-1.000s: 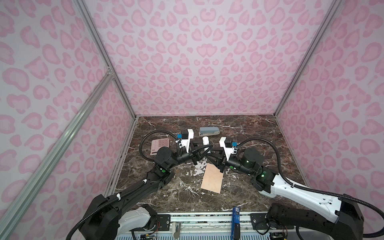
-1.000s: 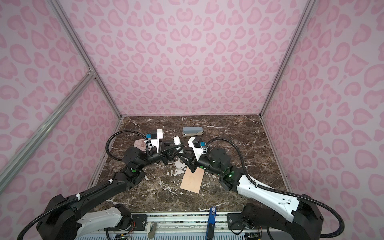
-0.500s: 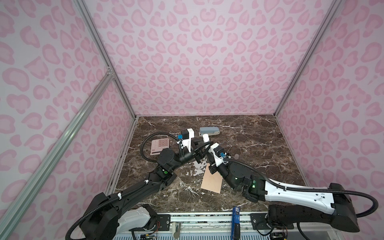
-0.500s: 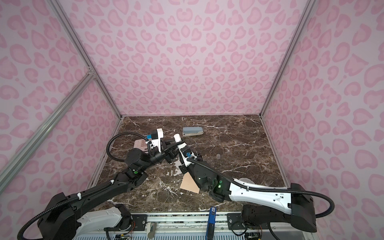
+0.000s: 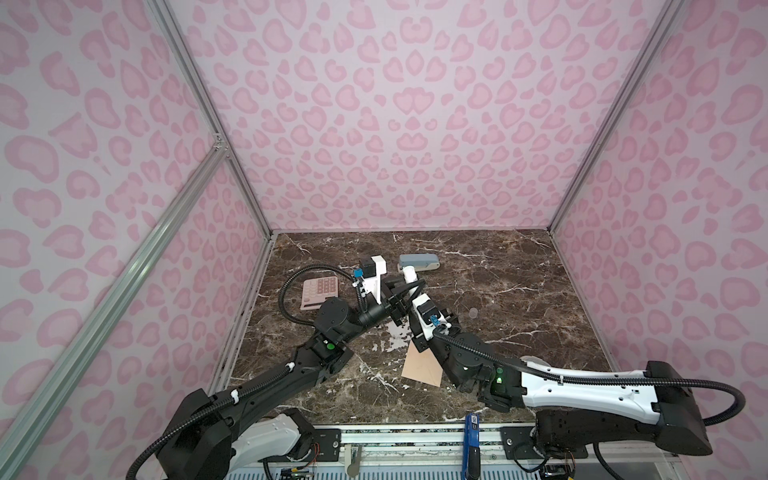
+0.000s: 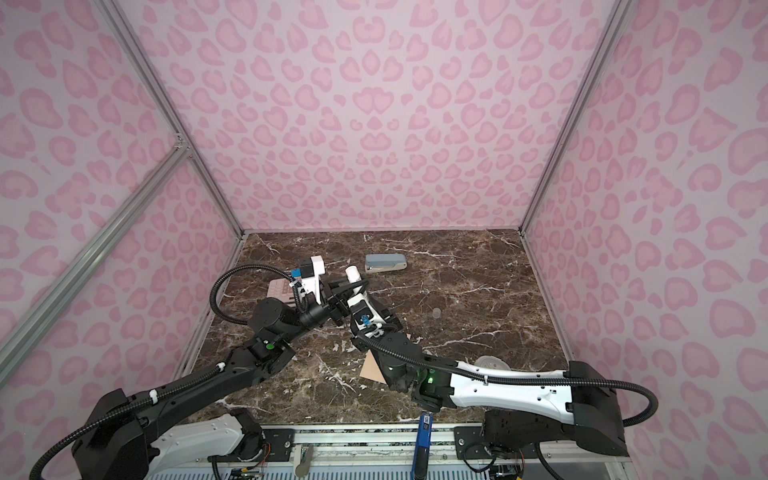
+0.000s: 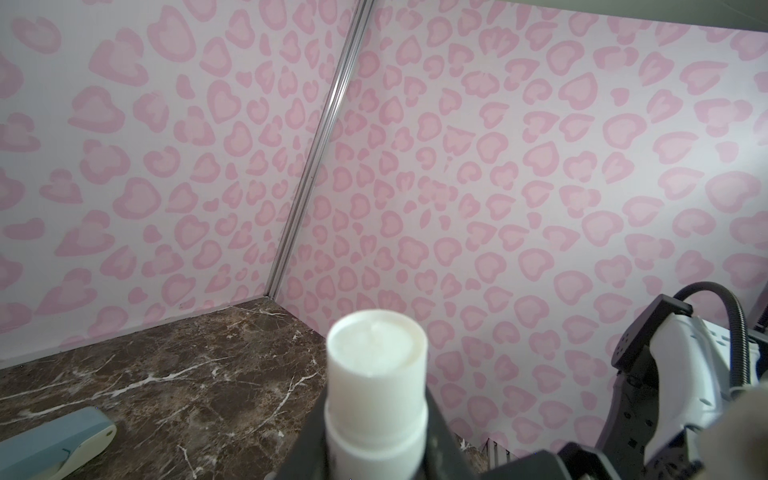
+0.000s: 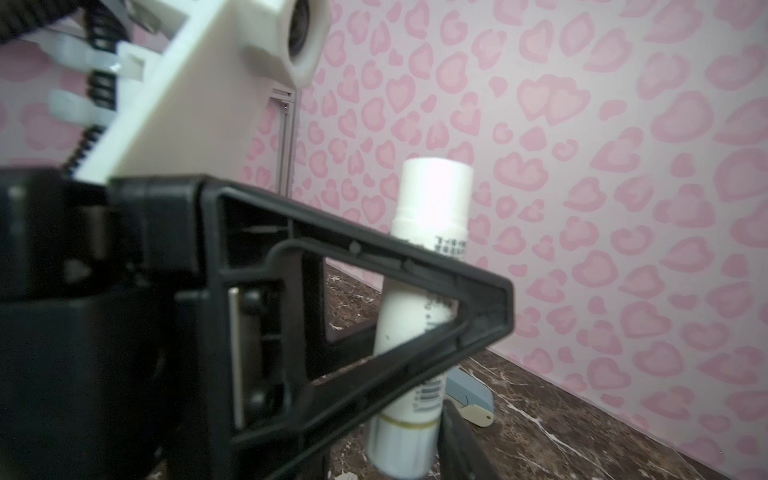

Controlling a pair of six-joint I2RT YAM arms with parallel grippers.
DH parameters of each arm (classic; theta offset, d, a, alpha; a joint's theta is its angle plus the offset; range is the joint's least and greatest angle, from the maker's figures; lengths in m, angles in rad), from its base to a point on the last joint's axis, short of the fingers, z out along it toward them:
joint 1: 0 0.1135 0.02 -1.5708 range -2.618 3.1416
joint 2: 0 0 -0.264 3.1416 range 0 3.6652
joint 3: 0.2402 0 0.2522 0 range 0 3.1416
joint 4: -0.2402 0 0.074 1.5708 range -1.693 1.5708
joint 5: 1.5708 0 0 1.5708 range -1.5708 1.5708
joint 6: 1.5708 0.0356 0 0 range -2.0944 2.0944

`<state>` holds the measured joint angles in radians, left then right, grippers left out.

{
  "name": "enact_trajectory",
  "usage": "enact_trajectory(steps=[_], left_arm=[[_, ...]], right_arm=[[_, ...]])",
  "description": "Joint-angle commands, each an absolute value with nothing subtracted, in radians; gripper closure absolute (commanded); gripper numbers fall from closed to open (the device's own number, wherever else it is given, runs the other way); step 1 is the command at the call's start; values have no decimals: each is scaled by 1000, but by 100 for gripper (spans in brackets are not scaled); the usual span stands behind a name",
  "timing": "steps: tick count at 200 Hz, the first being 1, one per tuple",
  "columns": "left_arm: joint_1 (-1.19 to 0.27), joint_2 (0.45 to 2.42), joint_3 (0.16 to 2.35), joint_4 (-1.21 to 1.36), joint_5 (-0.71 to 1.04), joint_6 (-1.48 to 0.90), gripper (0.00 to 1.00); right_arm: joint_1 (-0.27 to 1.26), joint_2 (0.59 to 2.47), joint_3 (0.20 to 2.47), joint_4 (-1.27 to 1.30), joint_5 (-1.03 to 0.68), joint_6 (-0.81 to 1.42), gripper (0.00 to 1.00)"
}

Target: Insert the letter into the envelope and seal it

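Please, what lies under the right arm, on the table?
The peach envelope lies flat there. The arm covers its far end, so flap and contents cannot be seen.

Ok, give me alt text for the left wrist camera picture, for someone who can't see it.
A white cylindrical glue stick stands close to the lens, clamped in the black left gripper. Behind it are a brown marble table, a blue-grey stapler lying on it, and pink heart-patterned walls; part of the black-and-white right arm shows at one edge.
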<state>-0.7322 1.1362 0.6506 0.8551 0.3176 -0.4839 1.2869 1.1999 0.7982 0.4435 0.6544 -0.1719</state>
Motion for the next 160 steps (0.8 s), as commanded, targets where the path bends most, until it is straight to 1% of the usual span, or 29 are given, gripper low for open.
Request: enact_trajectory(steps=[1, 15, 28, 45, 86, 103, 133, 160], left_arm=[[-713, 1113, 643, 825, 293, -459, 96], [-696, 1098, 639, 821, 308, -460, 96], [-683, 1087, 635, 818, 327, -463, 96], [-671, 1078, 635, 824, 372, -466, 96], [-634, 1123, 643, 934, 635, -543, 96], [-632, 1144, 645, 984, 694, -574, 96], [-632, 1165, 648, 1027, 726, -598, 96], [-632, 1182, 656, 1058, 754, -620, 96]], right_arm=[[1272, 1148, 754, 390, 449, -131, 51], [1245, 1097, 718, 368, 380, -119, 51], [1202, 1051, 688, 352, 291, -98, 52], [1125, 999, 655, 351, 136, -47, 54], [919, 960, 623, 436, -277, 137, 56], [878, 977, 624, 484, -397, 191, 56], [868, 1019, 647, 498, -509, 218, 56], [868, 1036, 649, 527, -514, 227, 56]])
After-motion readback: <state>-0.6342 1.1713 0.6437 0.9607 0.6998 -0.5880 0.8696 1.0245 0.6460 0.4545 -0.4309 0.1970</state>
